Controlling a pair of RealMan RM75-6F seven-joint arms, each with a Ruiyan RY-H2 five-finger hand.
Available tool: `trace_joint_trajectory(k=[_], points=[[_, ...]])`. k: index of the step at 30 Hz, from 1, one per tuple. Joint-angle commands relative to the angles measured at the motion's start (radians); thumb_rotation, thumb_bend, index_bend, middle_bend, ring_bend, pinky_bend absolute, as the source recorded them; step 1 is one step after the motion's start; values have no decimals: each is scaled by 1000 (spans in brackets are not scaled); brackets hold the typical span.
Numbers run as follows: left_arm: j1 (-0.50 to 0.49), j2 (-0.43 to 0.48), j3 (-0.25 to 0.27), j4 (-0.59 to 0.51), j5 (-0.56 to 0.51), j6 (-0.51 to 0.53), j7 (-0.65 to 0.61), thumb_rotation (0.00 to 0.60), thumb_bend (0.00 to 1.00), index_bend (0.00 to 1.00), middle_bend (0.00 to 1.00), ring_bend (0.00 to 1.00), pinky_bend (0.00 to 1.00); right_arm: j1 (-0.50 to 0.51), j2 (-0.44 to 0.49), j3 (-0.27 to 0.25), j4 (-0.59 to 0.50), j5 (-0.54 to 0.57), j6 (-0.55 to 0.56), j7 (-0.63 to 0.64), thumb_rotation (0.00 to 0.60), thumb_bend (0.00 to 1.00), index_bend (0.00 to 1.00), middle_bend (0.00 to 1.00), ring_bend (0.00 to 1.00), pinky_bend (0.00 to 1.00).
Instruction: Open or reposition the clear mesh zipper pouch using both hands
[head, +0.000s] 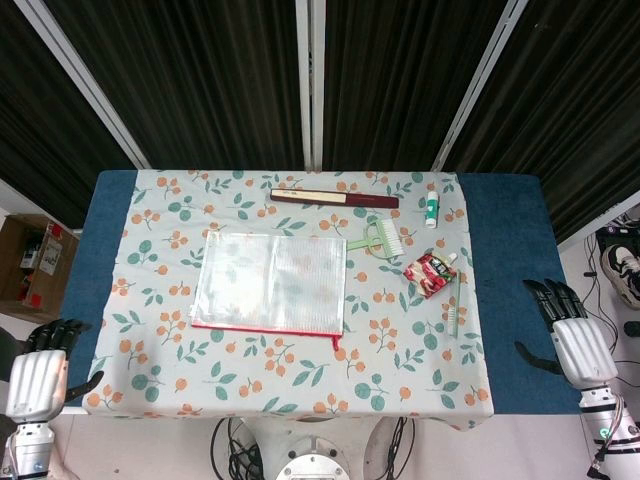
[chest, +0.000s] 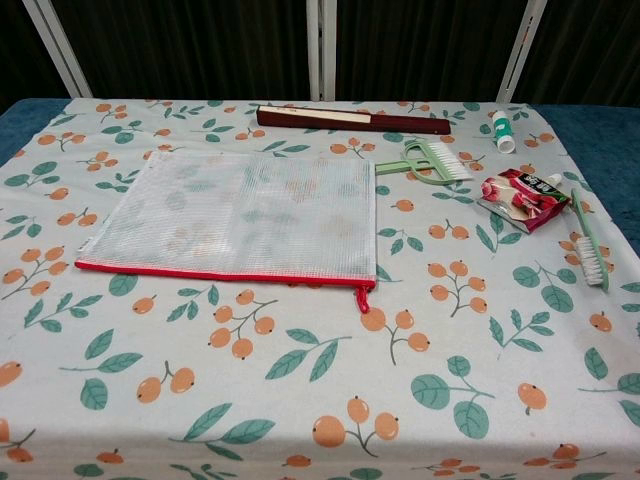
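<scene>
The clear mesh zipper pouch (head: 270, 280) (chest: 240, 215) lies flat on the floral cloth, left of the table's middle. Its red zipper runs along the near edge, with the red pull (chest: 363, 297) at the near right corner. In the head view my left hand (head: 40, 370) hangs off the table's near left corner, fingers apart, holding nothing. My right hand (head: 570, 330) hovers beside the table's right edge, fingers spread and empty. Both hands are far from the pouch. The chest view shows neither hand.
A dark red flat case (head: 334, 199) lies along the far edge. Right of the pouch are a green brush (head: 380, 240), a small white tube (head: 432, 208), a red packet (head: 430, 275) and a green toothbrush (head: 452, 315). A cardboard box (head: 35, 262) stands on the floor at left.
</scene>
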Motion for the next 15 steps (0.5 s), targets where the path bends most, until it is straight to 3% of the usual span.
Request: trace_joint_trajectory(k=[1, 9, 15], points=[[-7, -3, -5, -2, -3, -11, 4, 600, 110, 261, 225, 156, 175, 8, -4, 13, -6, 3, -19, -10, 600, 176, 45, 100, 0, 0], [-96, -17, -26, -48, 99, -75, 51, 600, 110, 262, 225, 156, 175, 19, -4, 37, -18, -11, -40, -23, 600, 176, 45, 100, 0, 0], [-276, -101, -56, -80, 194, -273, 39, 600, 109, 266, 229, 156, 177, 23, -7, 45, -24, -28, -50, -26, 600, 176, 45, 100, 0, 0]])
